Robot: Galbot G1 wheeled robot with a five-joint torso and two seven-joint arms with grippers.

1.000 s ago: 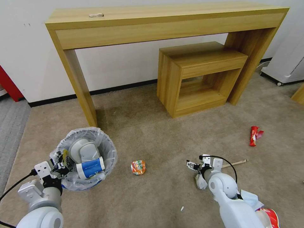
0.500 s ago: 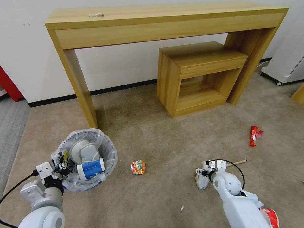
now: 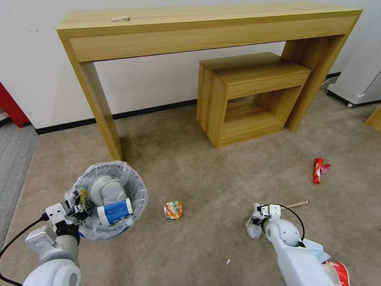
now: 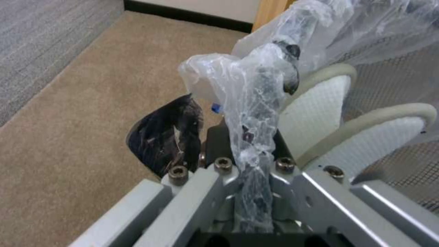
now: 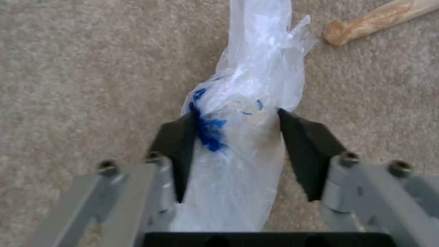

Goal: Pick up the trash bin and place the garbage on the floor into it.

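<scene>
A long wooden table (image 3: pixel 206 29) stands against the wall, with a low wooden shelf (image 3: pixel 250 97) tucked under its right end. The table's left leg (image 3: pixel 104 115) comes down just behind the trash bin (image 3: pixel 107 198), which sits on the beige carpet (image 3: pixel 206 174) near the strip of grey carpet (image 3: pixel 14 167) at the left edge. Between the bin and the right arm the carpet is open, apart from a crumpled orange wrapper (image 3: pixel 173 209) lying just right of the bin.

The bin holds white slippers (image 3: pixel 106 190) and a blue paper cup (image 3: pixel 114 211). The left gripper (image 3: pixel 74 210) is at the bin's near rim, its fingers closed on the rim and the clear liner (image 4: pixel 256 103) bunched over it.

The right gripper (image 3: pixel 254 220) is low over the carpet at the right, its black fingers (image 5: pixel 301 144) set either side of a clear plastic wrapper (image 5: pixel 249 113) with blue print, touching it. A wooden stick (image 3: pixel 297 204) lies just beyond. A red wrapper (image 3: pixel 318 170) lies farther right, well apart, and more litter (image 3: pixel 335 268) sits beside the right arm at the near edge.
</scene>
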